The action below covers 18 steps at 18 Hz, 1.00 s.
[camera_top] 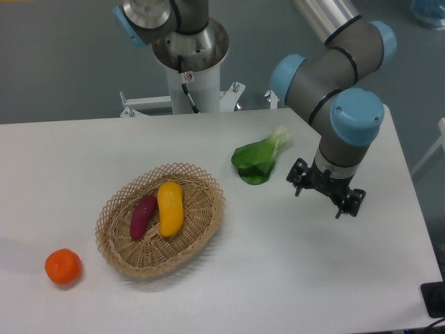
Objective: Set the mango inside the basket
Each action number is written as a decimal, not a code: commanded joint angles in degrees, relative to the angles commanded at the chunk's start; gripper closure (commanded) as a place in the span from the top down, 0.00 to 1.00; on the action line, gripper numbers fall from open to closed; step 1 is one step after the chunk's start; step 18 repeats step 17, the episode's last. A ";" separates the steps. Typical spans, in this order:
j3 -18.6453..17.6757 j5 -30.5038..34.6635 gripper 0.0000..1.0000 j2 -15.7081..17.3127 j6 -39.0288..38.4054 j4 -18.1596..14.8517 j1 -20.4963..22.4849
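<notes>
Mango [170, 208] lies inside the basket [201, 175], long axis running roughly front to back, w/ a purple sweet potato [142, 217] just beside it on its left, the two touching or nearly so. Basket sits on the white table [83, 153], left of centre. Round orange fruit [63, 267] rests on the table outside the basket, near the front left corner, well apart from the rim. Green leafy veg [260, 159] lies on the table to the right of the basket, pale stem end pointing up-right. Gripper [326, 194] hangs above the table on the right side, right of the veg and apart from it, well away from the basket. Its fingers are spread w/ nothing between them; it holds no item. Arm's base column [189, 62] stands behind the table at centre.
</notes>
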 joint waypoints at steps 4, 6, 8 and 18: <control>-0.26 -0.09 1.00 0.17 0.79 2.01 -0.09; -1.57 0.26 1.00 0.26 0.88 4.21 -0.26; -2.46 0.26 1.00 0.52 0.88 6.32 -0.26; -2.46 0.26 1.00 0.70 0.88 6.33 -0.18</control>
